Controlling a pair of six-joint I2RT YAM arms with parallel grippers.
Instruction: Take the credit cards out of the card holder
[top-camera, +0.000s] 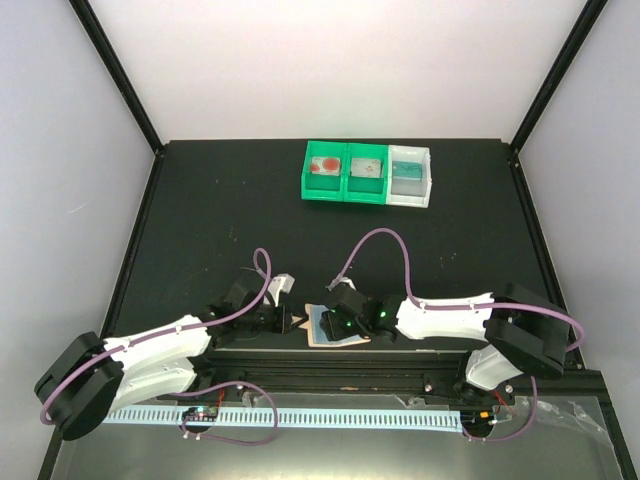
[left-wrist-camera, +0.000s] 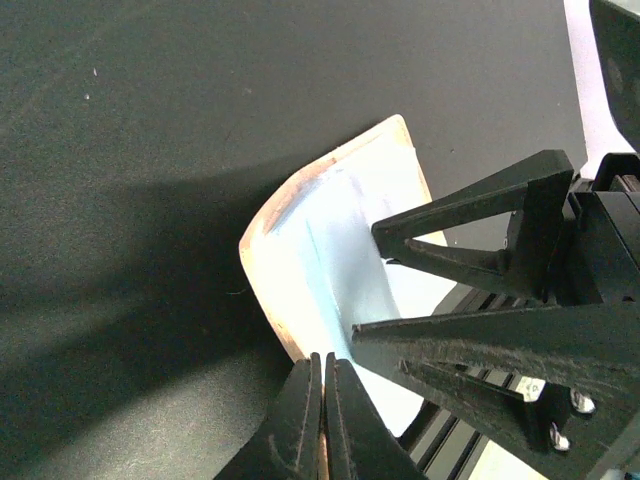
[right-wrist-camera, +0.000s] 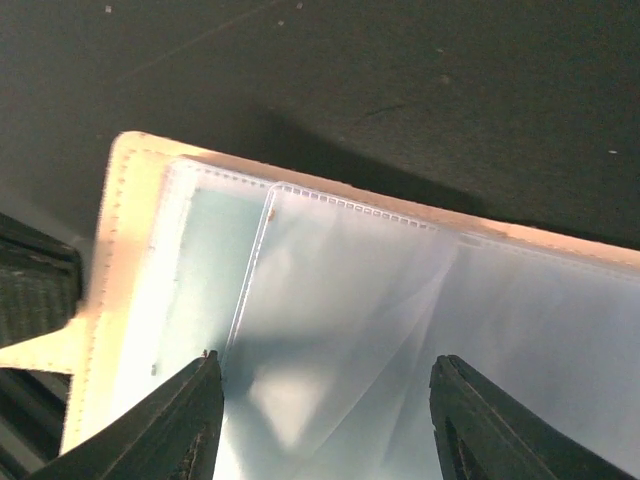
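Two grippers meet at the card holder (top-camera: 320, 330), low centre of the top view.
It lies open on the black table (top-camera: 200, 220), no credit card showing under its clear pockets. The left gripper (left-wrist-camera: 322, 400) is clenched on its side tab, and the right gripper (right-wrist-camera: 335, 430) hangs spread above it.

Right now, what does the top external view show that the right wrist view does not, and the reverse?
Only the top external view shows the two green plastic bins and the white plastic bin at the far side, along with the white left arm and right arm. Only the right wrist view shows the clear plastic sleeves with stitched edges inside the flat tan-pink card holder, and the right gripper open over them. Both views show that card holder lying open on the black table.
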